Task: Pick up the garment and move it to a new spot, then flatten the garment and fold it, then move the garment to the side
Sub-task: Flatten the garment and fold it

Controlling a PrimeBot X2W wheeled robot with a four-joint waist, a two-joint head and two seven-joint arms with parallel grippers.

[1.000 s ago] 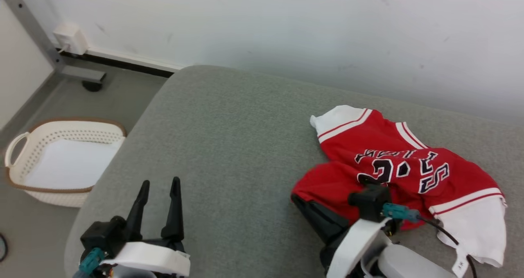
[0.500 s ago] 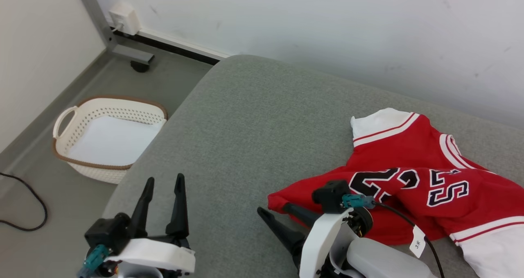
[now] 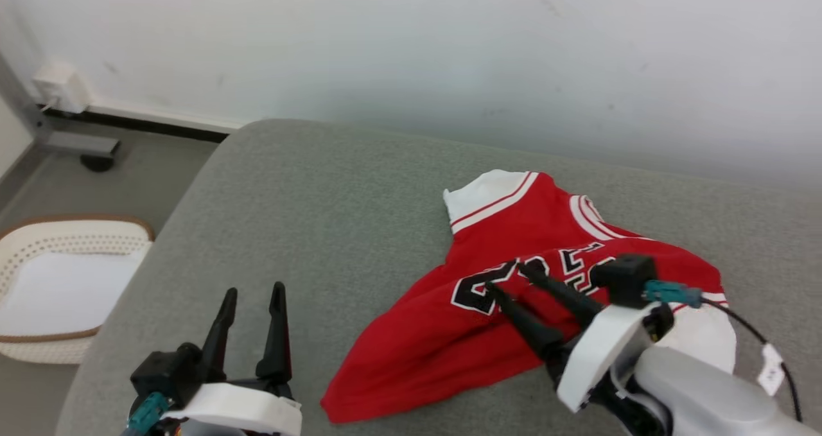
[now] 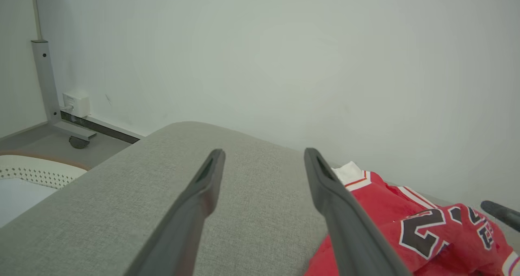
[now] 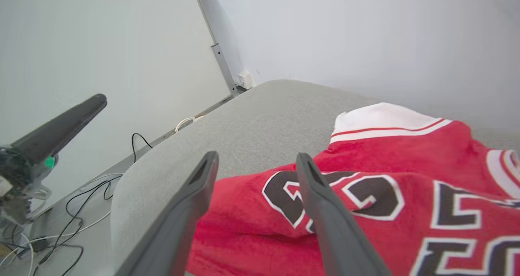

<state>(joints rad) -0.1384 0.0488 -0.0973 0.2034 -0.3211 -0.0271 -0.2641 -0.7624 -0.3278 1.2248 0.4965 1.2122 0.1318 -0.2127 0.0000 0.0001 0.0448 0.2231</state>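
Lying crumpled toward the surface's far edge, red jersey, right claw apart over it, left claw apart, empty.

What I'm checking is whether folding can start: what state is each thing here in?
Red jersey with white trim and black numerals: rumpled, unfolded, lying free on the cushion.
Grey fabric cushion: bearing the jersey.
Right gripper: open, above the jersey, holding nothing.
Left gripper: open, empty, apart from the jersey.
White perforated plastic basket: upright on the floor, something white inside.
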